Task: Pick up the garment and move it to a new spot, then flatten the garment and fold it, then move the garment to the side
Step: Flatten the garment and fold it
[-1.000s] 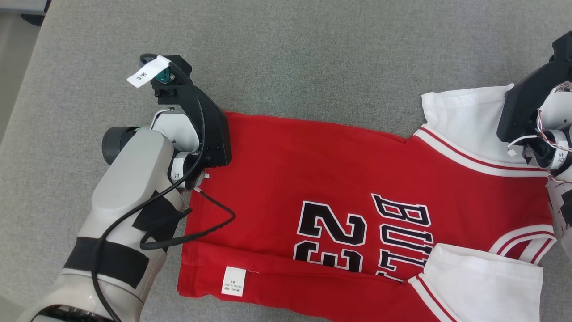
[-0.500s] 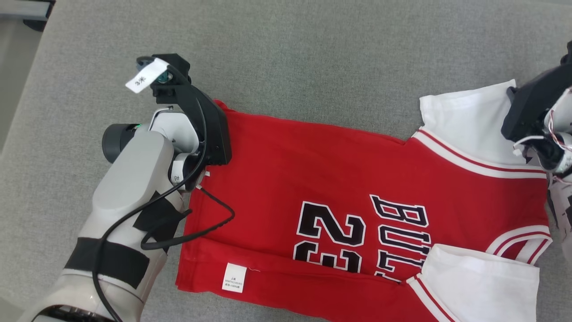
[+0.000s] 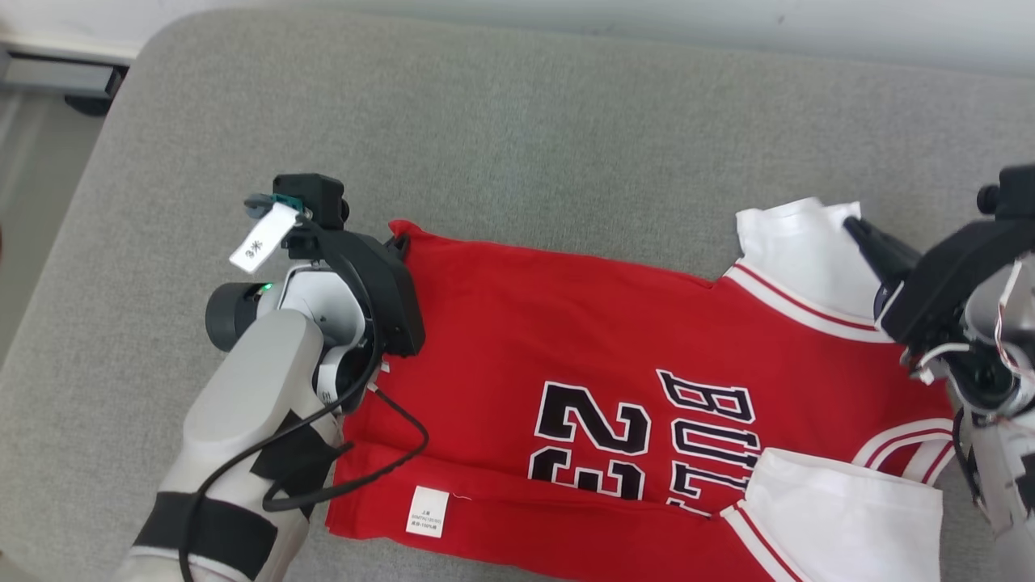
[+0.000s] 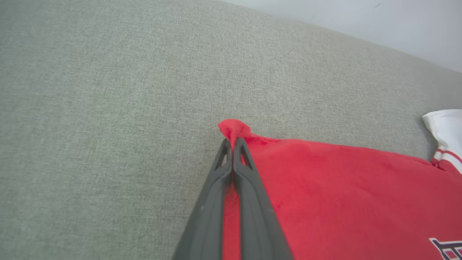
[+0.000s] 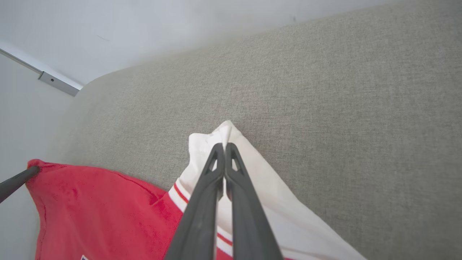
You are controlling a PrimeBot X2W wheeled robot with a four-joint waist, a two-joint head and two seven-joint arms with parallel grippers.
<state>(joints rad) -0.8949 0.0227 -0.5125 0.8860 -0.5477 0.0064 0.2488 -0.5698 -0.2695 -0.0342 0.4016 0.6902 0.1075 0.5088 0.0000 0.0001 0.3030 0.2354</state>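
The garment (image 3: 566, 323) is a red jersey with white sleeves and black "23" lettering, spread on the grey table (image 3: 517, 137); its near edge is folded over. My left gripper (image 3: 398, 239) is shut on the garment's far red hem corner (image 4: 232, 128), which puckers just past the fingertips (image 4: 231, 144). At the far white sleeve (image 3: 796, 250), my right gripper (image 3: 851, 224) is shut on the fabric, and the sleeve (image 5: 231, 137) stands up in a peak there. The left gripper's finger (image 5: 16, 181) also shows at the right wrist view's left edge.
The grey table ends at a pale wall (image 3: 728, 32) beyond the garment, with a rounded corner (image 3: 162, 40) at the far left and floor past it. A white care label (image 3: 426, 511) lies on the folded near edge. My left arm's black cable (image 3: 380, 469) hangs over the garment.
The head camera has tilted, so the table's far edge and the wall now show. Both grippers stay shut on the garment's far edge. The white sleeve has bunched into a peak.
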